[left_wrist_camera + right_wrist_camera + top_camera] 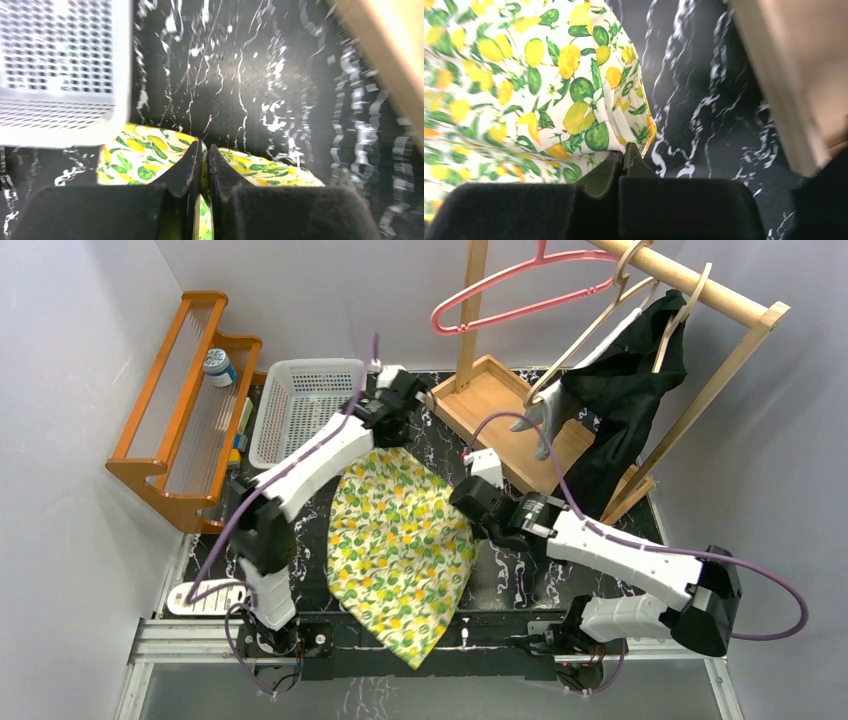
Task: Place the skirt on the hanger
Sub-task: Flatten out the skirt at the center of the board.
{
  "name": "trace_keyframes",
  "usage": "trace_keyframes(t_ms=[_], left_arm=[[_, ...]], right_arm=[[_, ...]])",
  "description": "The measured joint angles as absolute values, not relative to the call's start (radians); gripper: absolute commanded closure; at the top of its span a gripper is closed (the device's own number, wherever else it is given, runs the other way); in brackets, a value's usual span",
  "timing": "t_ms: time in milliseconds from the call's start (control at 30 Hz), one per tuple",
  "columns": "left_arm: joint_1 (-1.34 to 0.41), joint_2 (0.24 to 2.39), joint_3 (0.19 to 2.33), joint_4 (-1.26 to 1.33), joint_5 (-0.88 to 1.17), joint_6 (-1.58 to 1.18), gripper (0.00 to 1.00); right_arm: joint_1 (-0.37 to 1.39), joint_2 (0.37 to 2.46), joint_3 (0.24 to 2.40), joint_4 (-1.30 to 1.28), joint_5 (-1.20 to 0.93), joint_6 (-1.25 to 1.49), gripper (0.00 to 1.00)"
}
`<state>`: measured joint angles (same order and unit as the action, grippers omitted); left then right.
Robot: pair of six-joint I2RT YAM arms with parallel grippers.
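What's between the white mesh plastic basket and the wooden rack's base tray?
The left gripper, shut on a corner of the lemon-print fabric skirt, over otherwise bare black marbled tabletop. This shows in the top and left wrist views.

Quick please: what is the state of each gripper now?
Left gripper: closed, holding the skirt by its edge.
Right gripper: closed, also holding the skirt's edge.

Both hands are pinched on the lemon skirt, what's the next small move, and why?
Probably regrip with the right hand while the left keeps hold. The left hand is shut on the skirt at its far corner, the right hand on its right edge, yet the rest drapes down to the table; the pink hanger hangs above.
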<state>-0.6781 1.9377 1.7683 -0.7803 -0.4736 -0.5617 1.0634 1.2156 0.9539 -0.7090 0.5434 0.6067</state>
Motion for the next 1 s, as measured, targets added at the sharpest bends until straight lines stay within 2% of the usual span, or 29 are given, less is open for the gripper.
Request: trace_keyframes(t_ms=[167, 267, 433, 567, 700, 833, 933, 1000], left_arm=[[-0.671, 1.615, 1.772, -0.793, -0.534, -0.576, 1.0], [-0.633, 1.497, 1.819, -0.794, -0.535, -0.578, 1.0], [-0.524, 1.472, 1.902, -0.791, -0.506, -0.586, 1.0], [-0.519, 1.448, 1.816, -0.786, -0.473, -0.618, 1.0], [-0.519, 1.294, 1.499, -0.794, -0.435, -0.699, 1.0], [-0.519, 1.11, 1.182, -0.831, -0.381, -0.807, 1.0], [-0.519, 1.036, 1.058, -0.876, -0.371, -0.878, 1.0], [-0.518, 1.019, 1.01, -0.908, -0.374, -0.923, 1.0]], right_arm=[[1.062, 1.169, 1.148, -0.794, 0.695, 0.542, 1.0], [1.055, 1.159, 1.25, -0.807, 0.759, 0.475, 1.0], [1.025, 1.167, 1.366, -0.792, 0.83, 0.381, 1.0], [1.02, 1.153, 1.377, -0.785, 0.826, 0.344, 1.0], [1.015, 1.077, 1.275, -0.773, 0.699, 0.347, 1.0], [1.015, 1.013, 1.107, -0.73, 0.439, 0.405, 1.0], [1.016, 1.037, 0.982, -0.694, 0.223, 0.444, 1.0], [1.025, 1.081, 0.933, -0.689, 0.129, 0.454, 0.94]])
